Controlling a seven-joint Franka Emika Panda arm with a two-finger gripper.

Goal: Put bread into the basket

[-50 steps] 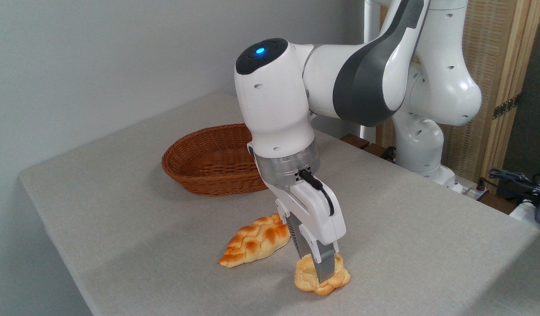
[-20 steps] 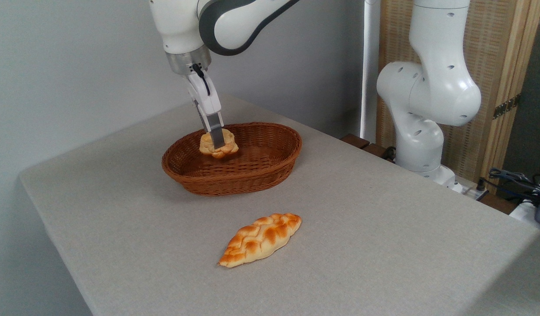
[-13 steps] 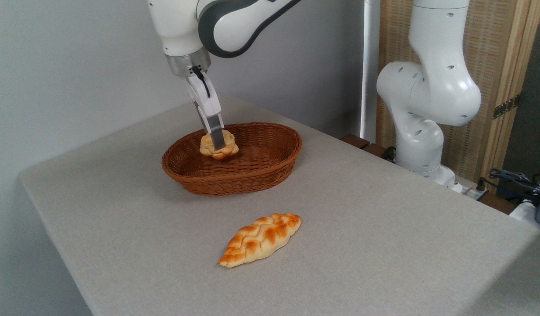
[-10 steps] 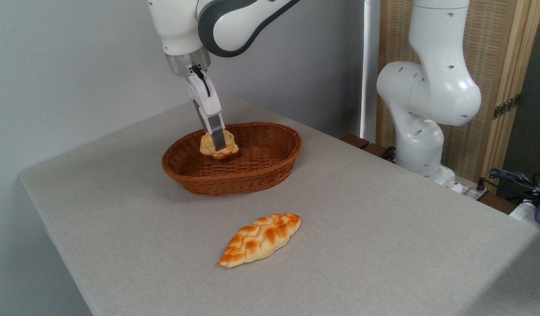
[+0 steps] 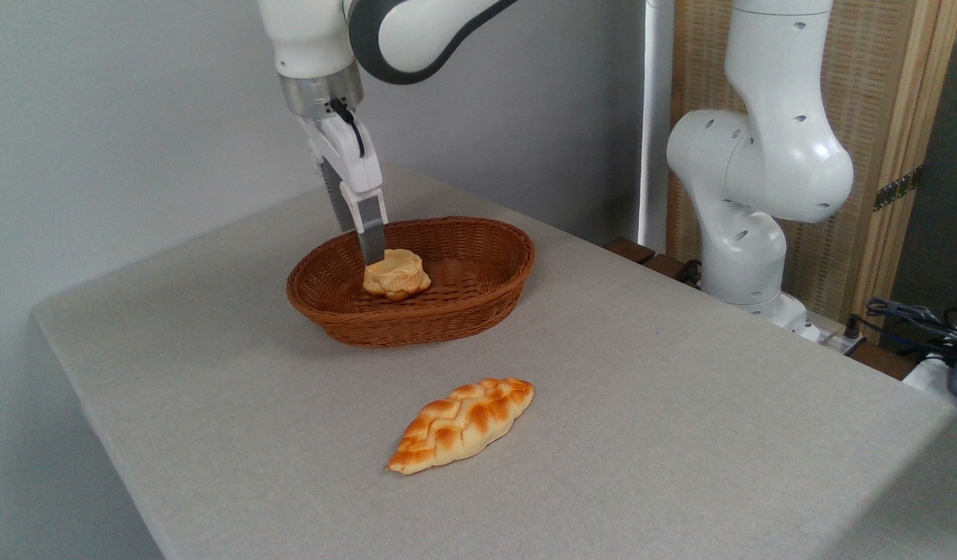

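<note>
The tool [image 5: 367, 250] hangs from the white arm [image 5: 758, 155] over the left part of the basket [image 5: 447, 307], its tips just above and to the left of the bread [image 5: 397, 274]. It grips nothing: the bread sits free, and one finger [image 5: 371, 241] shows clearly in front while the other shows plainly to its left, so they can be seen to stand wide apart. The bread, a small pale golden bun with a lumpy edge, lies inside the basket directly below and slightly right of the tool's tips, tilted a little, resting on the woven floor near the middle-left. The basket is an oval, reddish-brown wicker one with a thick rim, standing on the grey tabletop [image 5: 680, 404]; its near wall rises in front of the lower part of the bread. Well in front of the tool and a little to the right, apart from the basket, a long braided loaf [image 5: 461, 425] lies flat on the tabletop, orange-brown with pointed ends. Far to the right of the tool the arm's base stands at the tabletop's far edge, with a wooden screen [image 5: 890, 117] behind it and some cables [image 5: 913, 319] at the right margin. A plain grey wall [image 5: 136, 117] stands behind the tool.
</note>
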